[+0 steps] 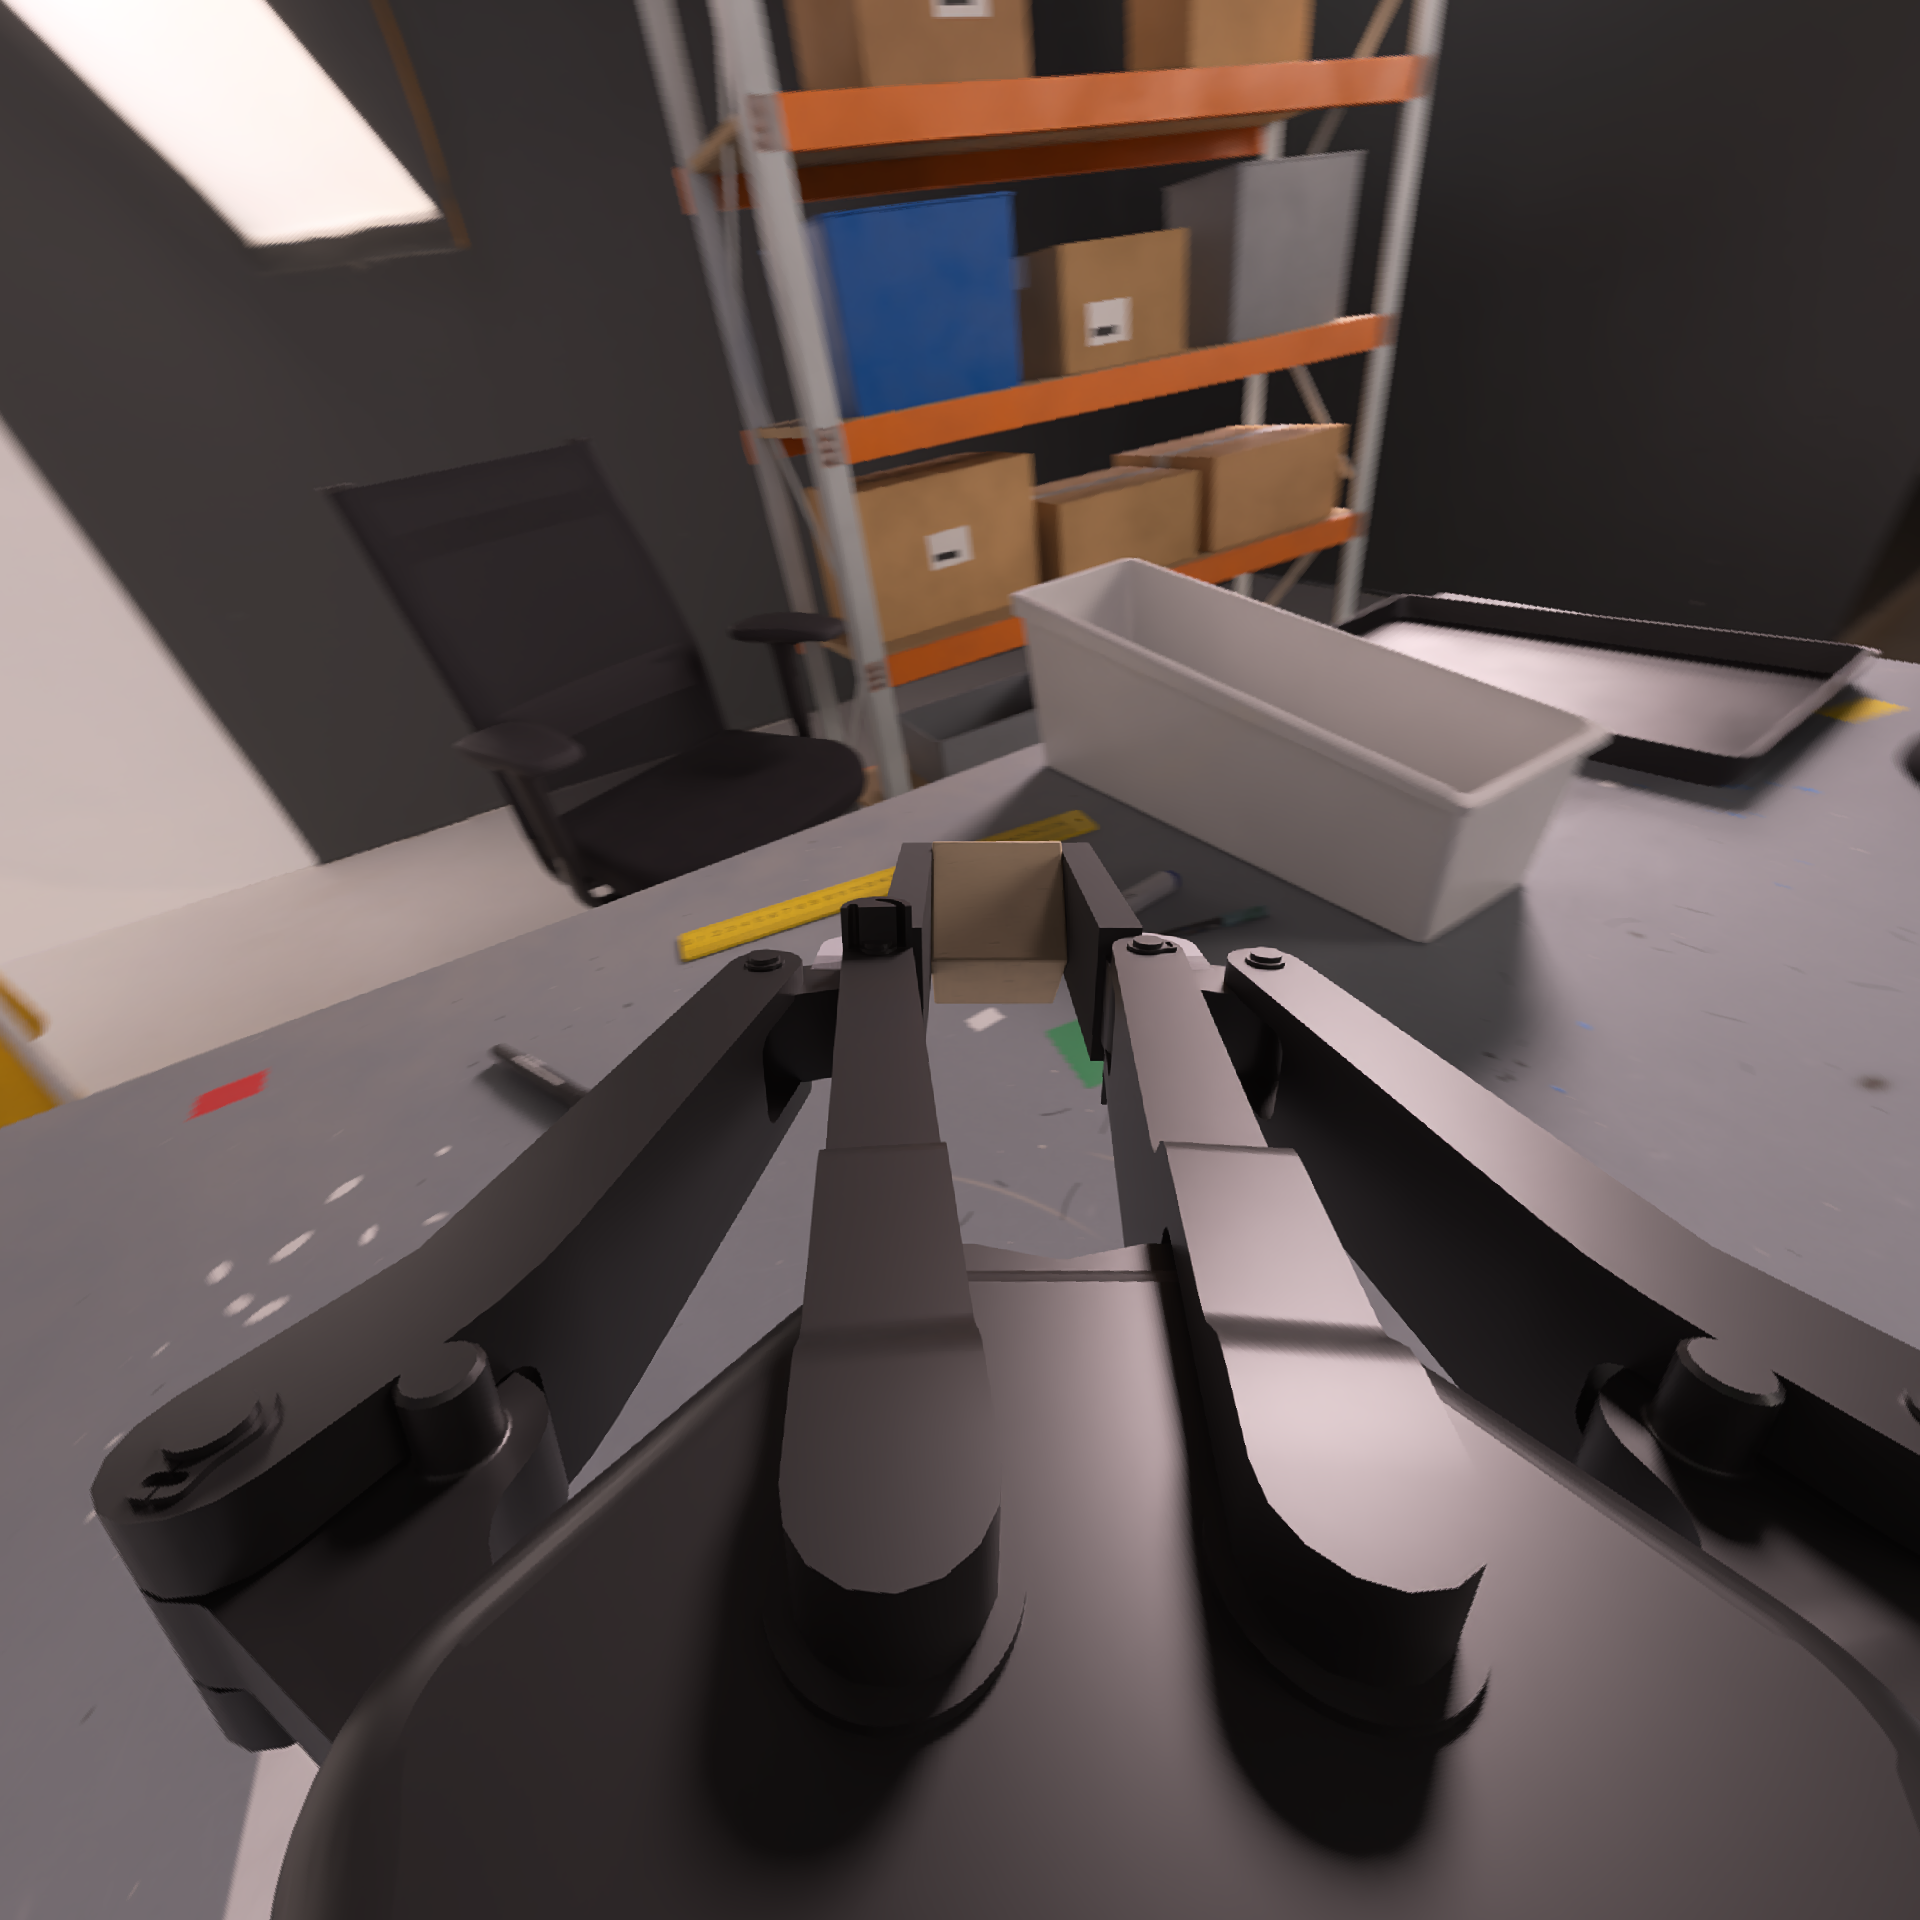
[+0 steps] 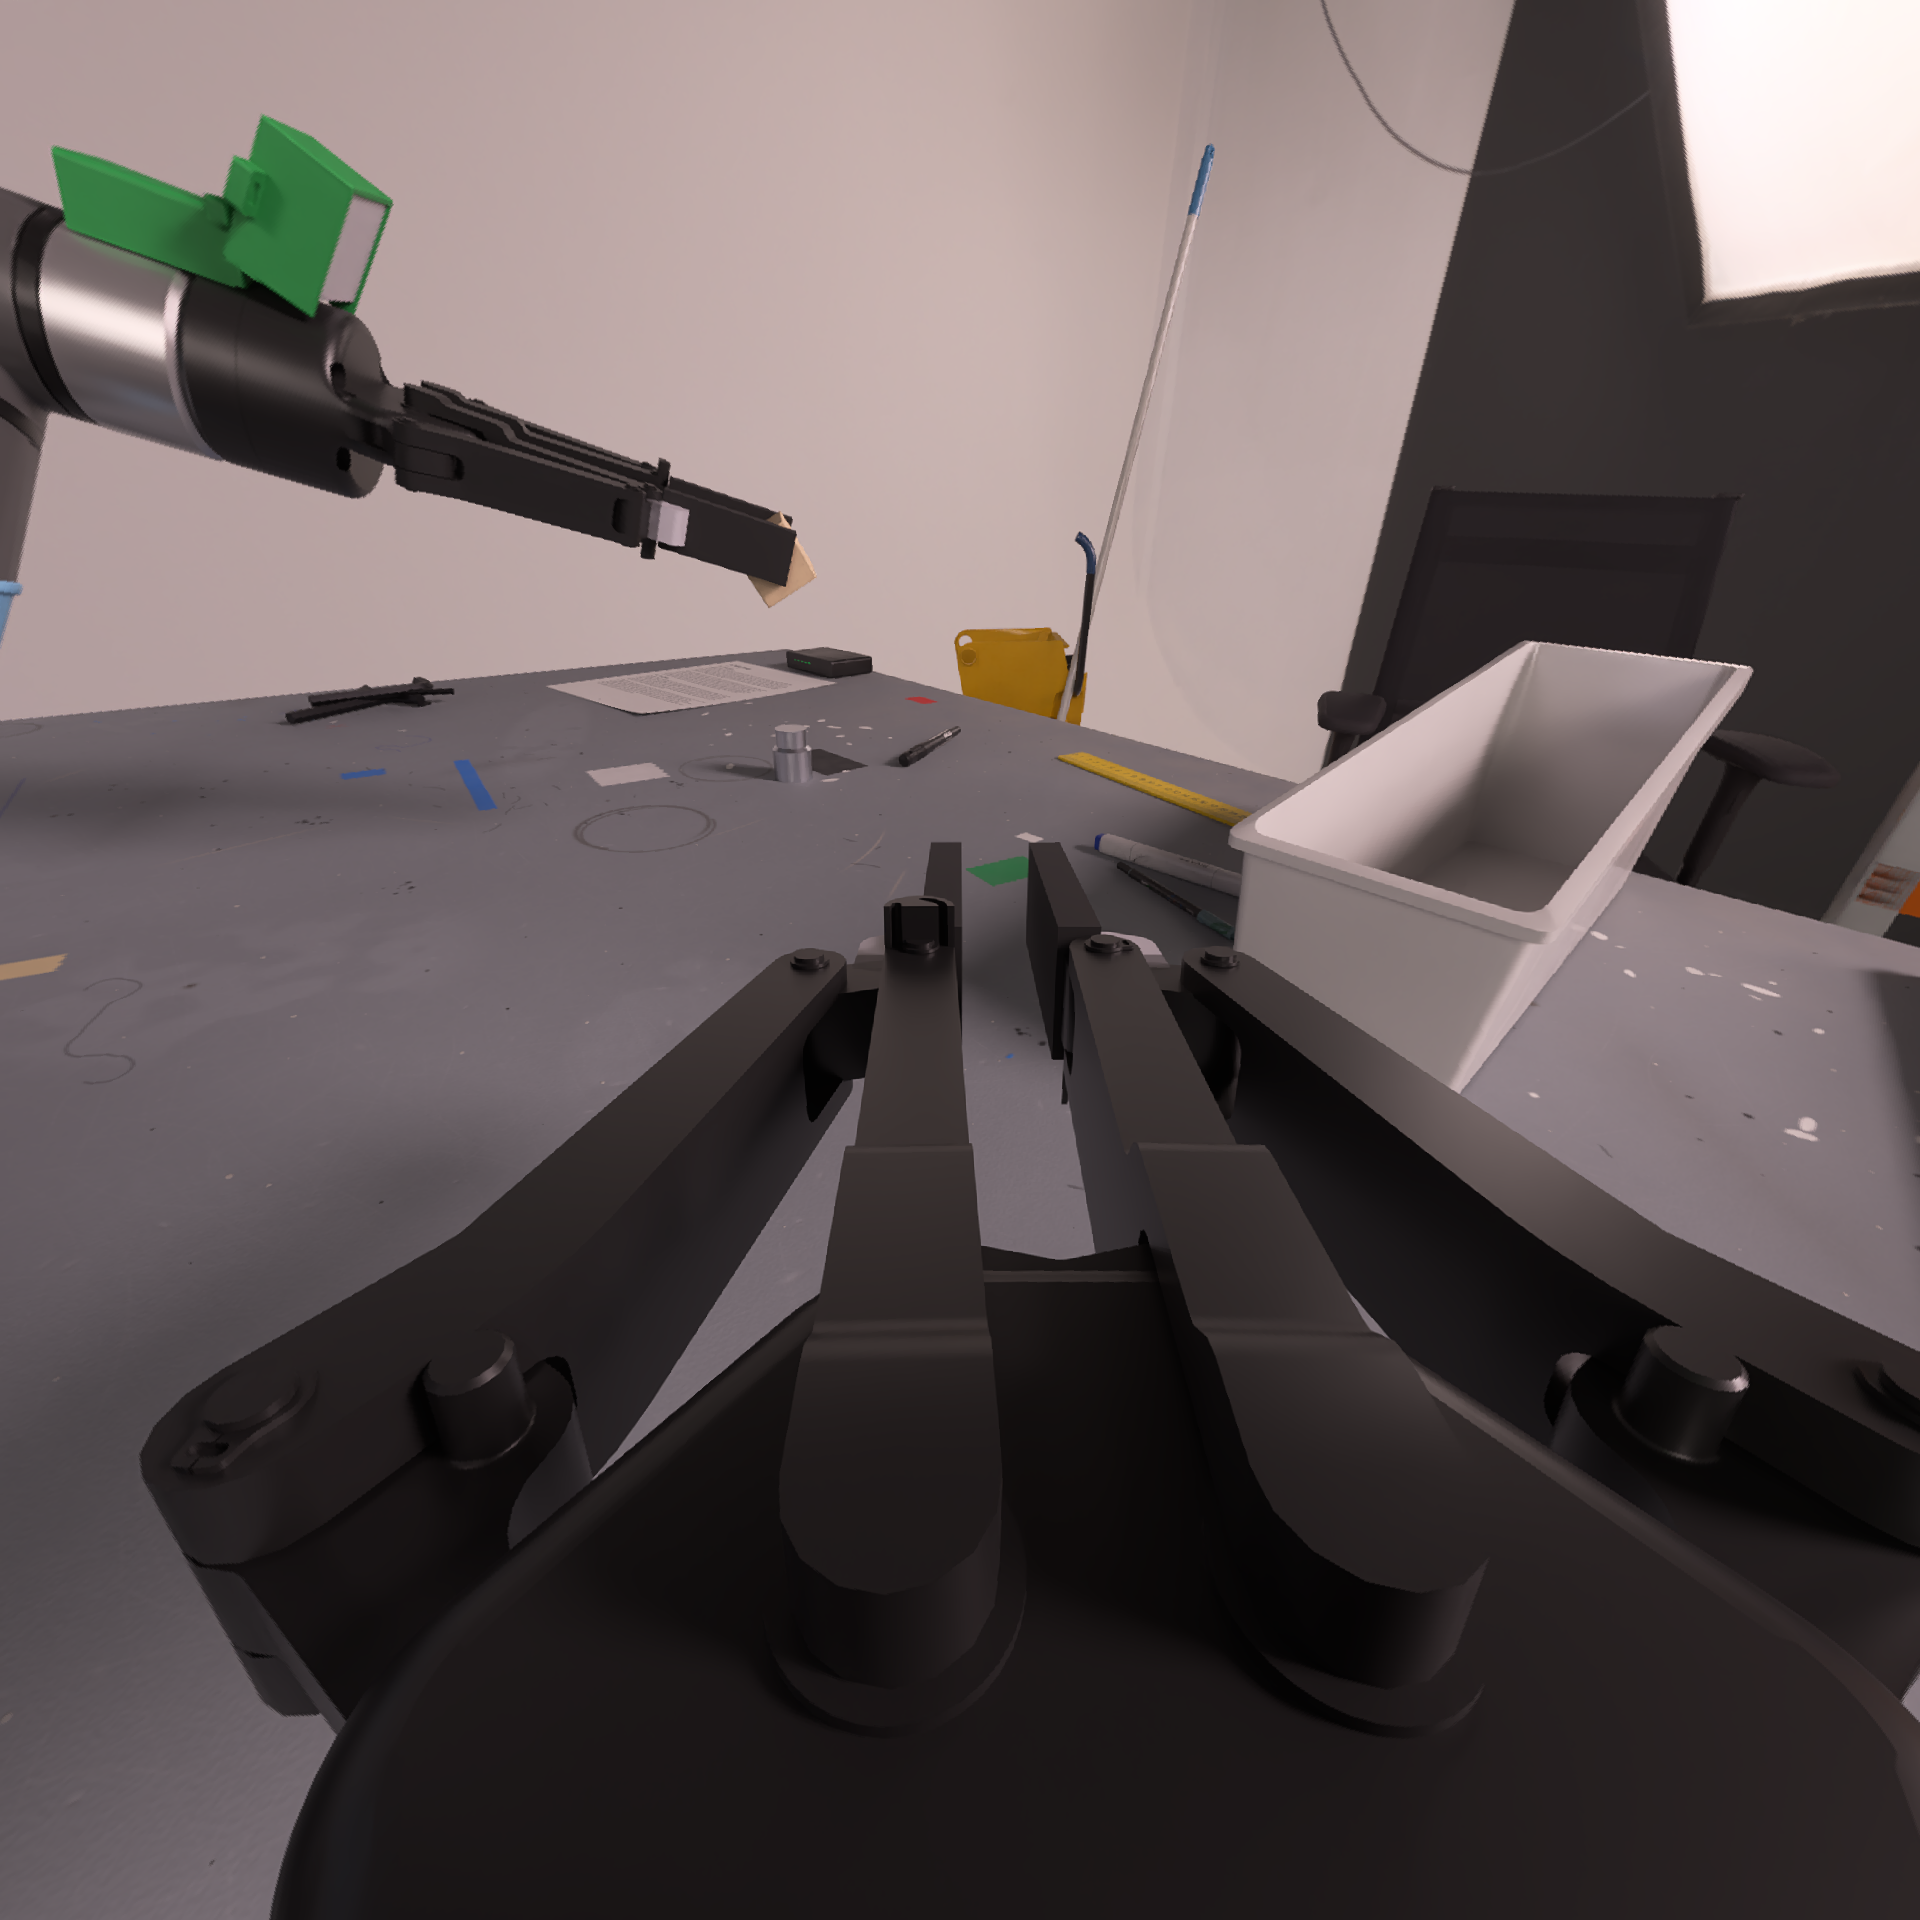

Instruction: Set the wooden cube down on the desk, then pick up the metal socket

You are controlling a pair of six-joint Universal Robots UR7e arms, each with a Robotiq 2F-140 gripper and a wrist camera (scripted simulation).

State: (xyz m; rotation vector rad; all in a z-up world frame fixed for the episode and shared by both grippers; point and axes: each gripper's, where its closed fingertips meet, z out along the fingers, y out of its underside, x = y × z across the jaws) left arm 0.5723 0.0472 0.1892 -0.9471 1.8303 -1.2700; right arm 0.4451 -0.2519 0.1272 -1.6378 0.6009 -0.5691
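The wooden cube (image 1: 992, 925) is a pale tan block gripped between the fingers of my left gripper (image 1: 997, 860), which is shut on it. In the right wrist view the left gripper (image 2: 777, 551) holds the cube (image 2: 792, 588) in the air, well above the grey desk (image 2: 312, 987). The metal socket (image 2: 792, 753) is a small silver cylinder standing upright on the desk, below and a little beyond the cube. My right gripper (image 2: 995, 862) hovers low over the desk, empty, with a narrow gap between its fingers. It is well short of the socket.
A white bin stands on the desk at the right (image 2: 1455, 831) and also shows in the left wrist view (image 1: 1299, 748). A yellow ruler (image 2: 1153, 787), markers (image 2: 1164, 857), a black pen (image 2: 928, 746) and a sheet of paper (image 2: 691, 684) lie around. A black tray (image 1: 1621, 665) sits beyond the bin.
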